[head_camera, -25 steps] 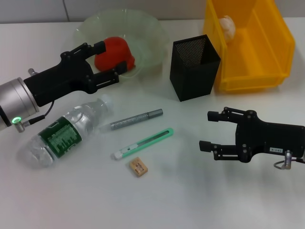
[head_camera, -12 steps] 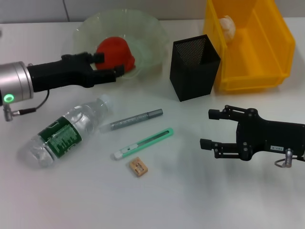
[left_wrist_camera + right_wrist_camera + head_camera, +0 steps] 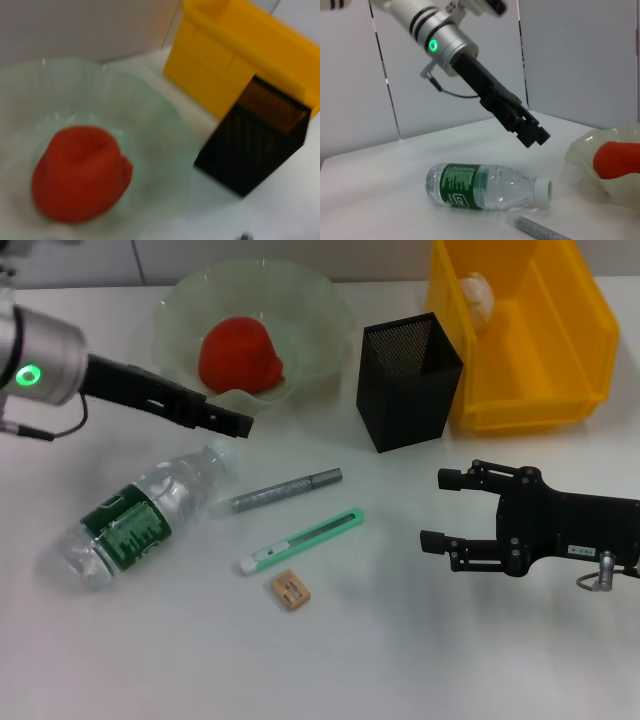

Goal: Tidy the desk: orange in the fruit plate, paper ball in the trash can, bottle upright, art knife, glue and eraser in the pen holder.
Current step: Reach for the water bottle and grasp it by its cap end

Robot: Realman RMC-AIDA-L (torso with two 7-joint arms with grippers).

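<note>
The left gripper [image 3: 235, 423] has withdrawn from the fruit plate [image 3: 330, 315] and come down: a second ago its fingers straddled the orange [image 3: 240, 355], whereas it now hangs clear of the rim, just above the bottle cap, angled down towards the desk. Its fingers are open and hold nothing, as the right wrist view also suggests. The orange rests alone in the fruit plate, so that item of the task reads as done. Below the gripper the bottle [image 3: 135, 515] lies on its side, cap towards the plate, unmoved; it is judged the likely next object, since the left gripper points at its neck. To its right the glue [image 3: 287, 490], the art knife [image 3: 300, 542] and the eraser [image 3: 290, 590] lie apart from one another on the desk, none yet in the pen holder [image 3: 408, 380], which stands upright between plate and trash can [image 3: 520, 410]. A paper ball [image 3: 478, 295] already sits in the far corner of the trash can. At far right the right gripper [image 3: 447, 511] hovers low over the desk, fingers spread wide and empty, unchanged in position.
</note>
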